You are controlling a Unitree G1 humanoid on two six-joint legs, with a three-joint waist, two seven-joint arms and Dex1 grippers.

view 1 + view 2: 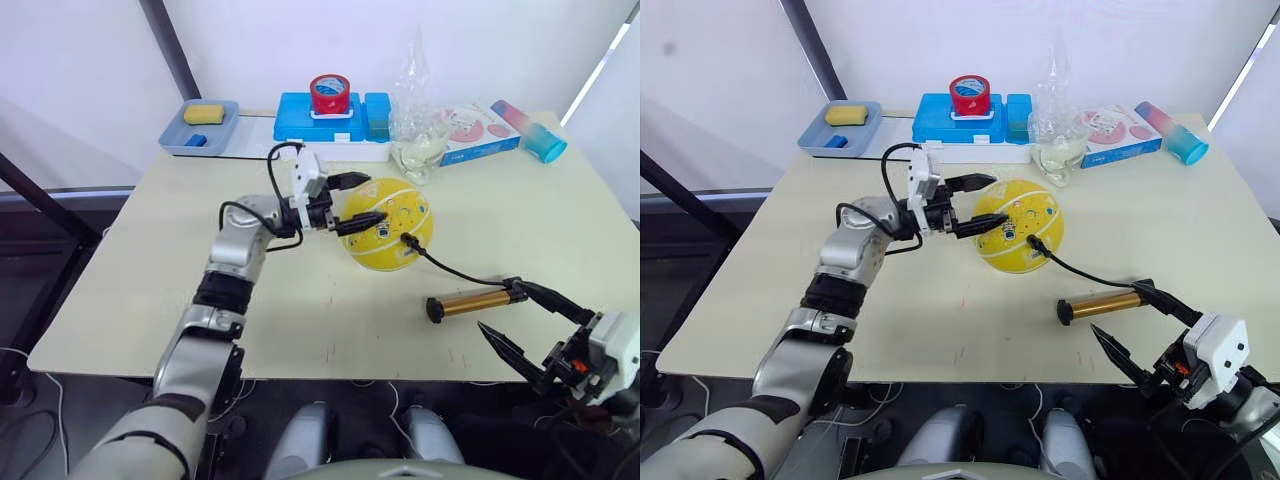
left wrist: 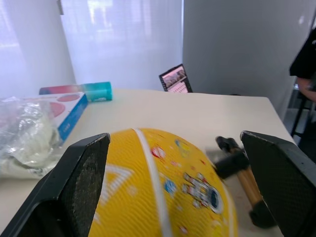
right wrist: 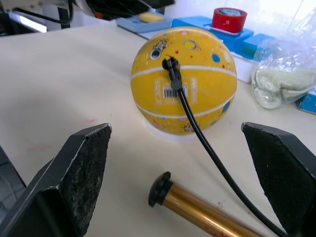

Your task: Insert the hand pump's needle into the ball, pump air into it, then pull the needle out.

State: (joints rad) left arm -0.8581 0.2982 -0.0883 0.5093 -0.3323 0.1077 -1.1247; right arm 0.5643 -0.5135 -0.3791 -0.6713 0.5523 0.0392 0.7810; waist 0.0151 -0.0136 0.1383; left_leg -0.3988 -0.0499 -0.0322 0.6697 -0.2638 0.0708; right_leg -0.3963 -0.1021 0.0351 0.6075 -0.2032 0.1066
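Observation:
The yellow ball [image 1: 390, 225] with white seams rests mid-table. My left gripper [image 1: 358, 203] is open, its two fingers straddling the ball's left side. The needle's black fitting [image 3: 171, 66] sits against the ball's surface, and the pin itself is hidden. A black hose [image 1: 450, 268] runs from it to the bronze hand pump [image 1: 470, 302], which lies flat on the table to the ball's right and nearer the front edge. My right gripper [image 1: 500, 307] is open at the pump's hose end, one finger over that end and the other nearer the table's front edge.
Along the table's back edge stand a blue tray [image 1: 222, 135] with a yellow sponge, a blue box [image 1: 300, 120] carrying a red tape roll [image 1: 330, 95], a clear plastic bag [image 1: 418, 140], a flat colourful box [image 1: 480, 130] and a teal-pink tube [image 1: 530, 130].

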